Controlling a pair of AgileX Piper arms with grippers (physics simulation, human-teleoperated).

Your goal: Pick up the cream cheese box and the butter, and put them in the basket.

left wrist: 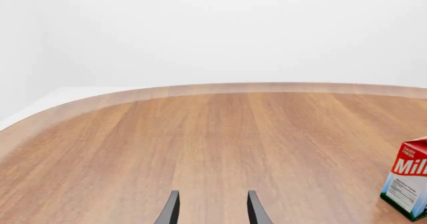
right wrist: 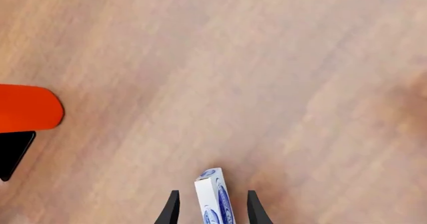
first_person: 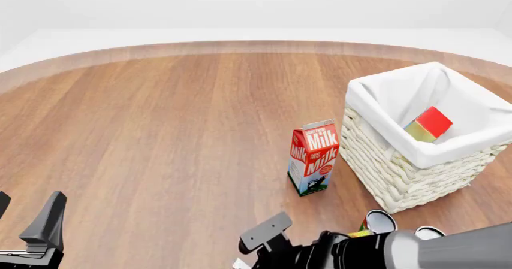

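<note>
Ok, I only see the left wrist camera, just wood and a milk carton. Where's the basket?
Observer: The square cream-white wicker basket stands just right of that red-white milk carton, as the front camera sees it.
Child: Is anything inside it?
Observer: Yes, the butter, a box with a red end, lies tilted inside.
Child: And the cream cheese?
Observer: The small white-and-blue cream cheese box sits between the fingers of the right end effector, which is open, not gripping it.

The milk carton (first_person: 313,158) reads "Milk" in white on red, with "DAIRY FRESH" above it.
</note>
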